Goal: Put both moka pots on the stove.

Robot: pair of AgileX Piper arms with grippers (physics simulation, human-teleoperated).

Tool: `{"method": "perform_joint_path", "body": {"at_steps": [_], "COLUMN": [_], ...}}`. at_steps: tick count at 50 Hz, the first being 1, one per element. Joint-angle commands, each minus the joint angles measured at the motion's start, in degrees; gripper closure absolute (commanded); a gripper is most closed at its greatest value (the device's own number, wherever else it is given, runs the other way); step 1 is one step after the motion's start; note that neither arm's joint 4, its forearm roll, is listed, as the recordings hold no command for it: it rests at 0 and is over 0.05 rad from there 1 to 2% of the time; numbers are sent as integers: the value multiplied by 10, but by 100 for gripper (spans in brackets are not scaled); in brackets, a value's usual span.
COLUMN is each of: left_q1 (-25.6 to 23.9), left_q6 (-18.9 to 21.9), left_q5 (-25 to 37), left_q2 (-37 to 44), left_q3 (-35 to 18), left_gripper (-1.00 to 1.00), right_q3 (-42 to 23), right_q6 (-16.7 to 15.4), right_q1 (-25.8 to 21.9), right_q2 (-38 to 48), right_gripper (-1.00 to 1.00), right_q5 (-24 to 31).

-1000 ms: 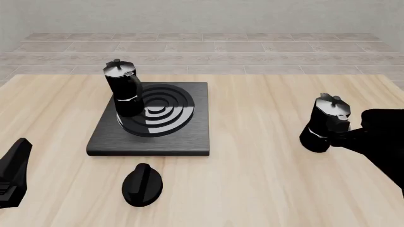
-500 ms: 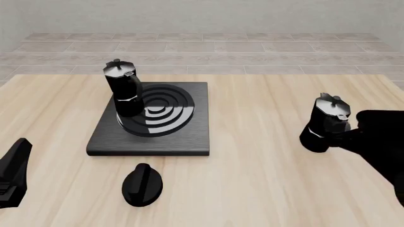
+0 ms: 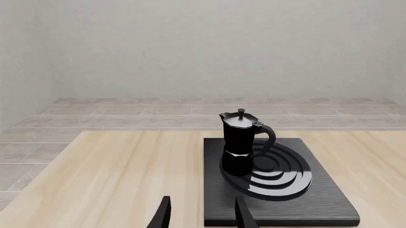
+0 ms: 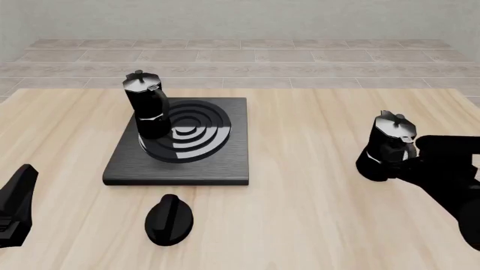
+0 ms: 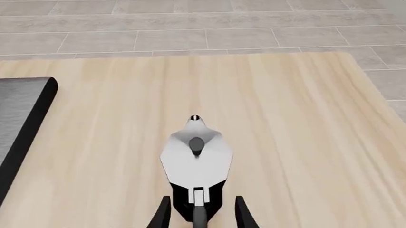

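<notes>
On the stove, one moka pot stands upright at the left edge of the burner rings, handle toward the rings' centre. Just in front of the stove, a low black oval knob lies on the wooden table. Well to the stove's right, apart from it, the second moka pot stands on bare wood; the right gripper has its fingers spread either side of the pot's handle, not visibly clamped. The left gripper, near the stove's front left, is parted and holds nothing.

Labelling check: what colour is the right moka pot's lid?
Silvery white lid, clearest in the right wrist view.
</notes>
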State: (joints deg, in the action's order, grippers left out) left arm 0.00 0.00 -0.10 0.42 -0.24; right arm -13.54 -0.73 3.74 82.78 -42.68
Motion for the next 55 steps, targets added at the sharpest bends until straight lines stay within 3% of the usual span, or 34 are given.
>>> {"method": "perform_joint_path", "body": {"at_steps": [1,23,28,48,55], "left_q1": [0,0,0,0,0], "left_q6": [0,0,0,0,0], "left_q5": [0,0,0,0,0], "left_q2": [0,0,0,0,0], "left_q3": [0,0,0,0,0], "left_gripper": [-100,-100,-100,-100,-100], "right_q3": [-5,-18,-32,-91,-107], "right_q6": [-2,-21,-40,-20,-7], "right_q1": [-7,-25,-37,-105,-150], "right_q2": [8,-44,-56,-23,-3], "right_gripper": [100,100,100,100,100], "right_q5": [-19,-28,-39,-90,-130]}}
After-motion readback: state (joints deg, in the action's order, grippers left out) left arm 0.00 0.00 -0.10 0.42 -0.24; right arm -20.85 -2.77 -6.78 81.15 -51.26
